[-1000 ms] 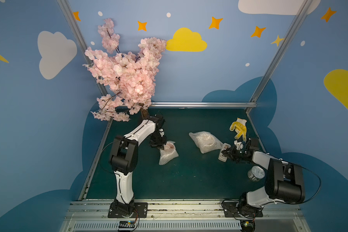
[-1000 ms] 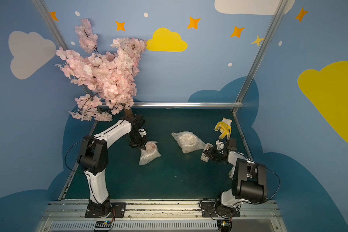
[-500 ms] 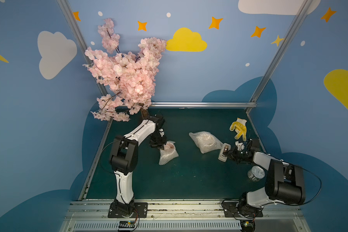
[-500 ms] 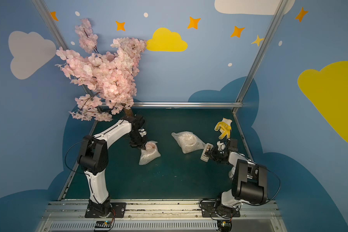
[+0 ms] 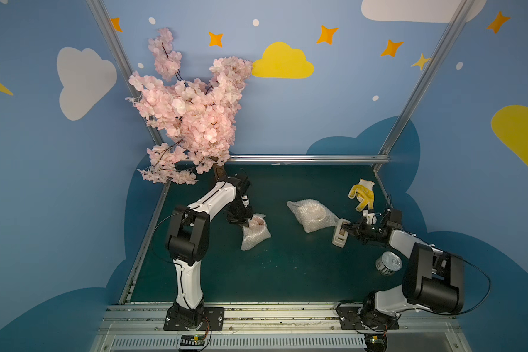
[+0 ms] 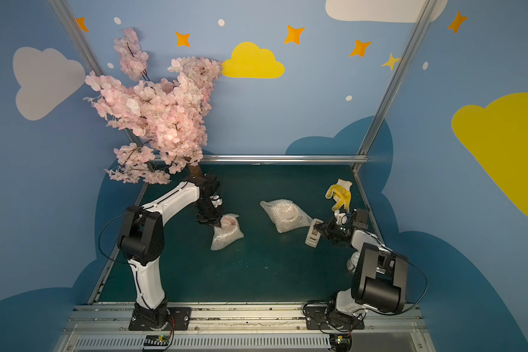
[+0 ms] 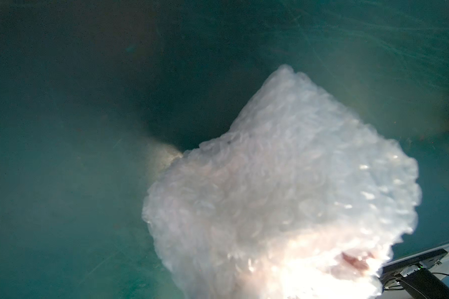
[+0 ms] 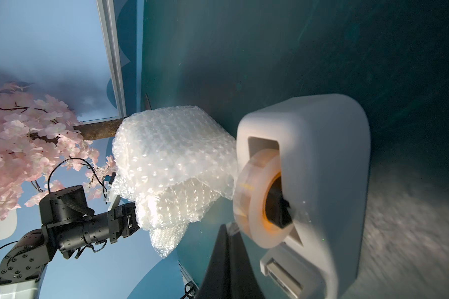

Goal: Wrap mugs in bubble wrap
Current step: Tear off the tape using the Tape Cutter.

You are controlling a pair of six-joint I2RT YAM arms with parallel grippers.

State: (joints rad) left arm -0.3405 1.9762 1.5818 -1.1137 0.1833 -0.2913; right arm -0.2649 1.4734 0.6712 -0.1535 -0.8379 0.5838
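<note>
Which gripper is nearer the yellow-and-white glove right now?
Right. The right gripper is shut at the tape dispenser, just in front of the glove; the left gripper grips a bubble-wrap bundle across the table.

Blue walls (image 5: 333,122) painted with yellow and white clouds and orange stars; aluminium frame posts (image 5: 421,82) rising at 11 and 1 o'clock; a pink blossom tree (image 5: 192,119) at 10 o'clock; dark green tabletop (image 5: 287,265); soft, even light.
</note>
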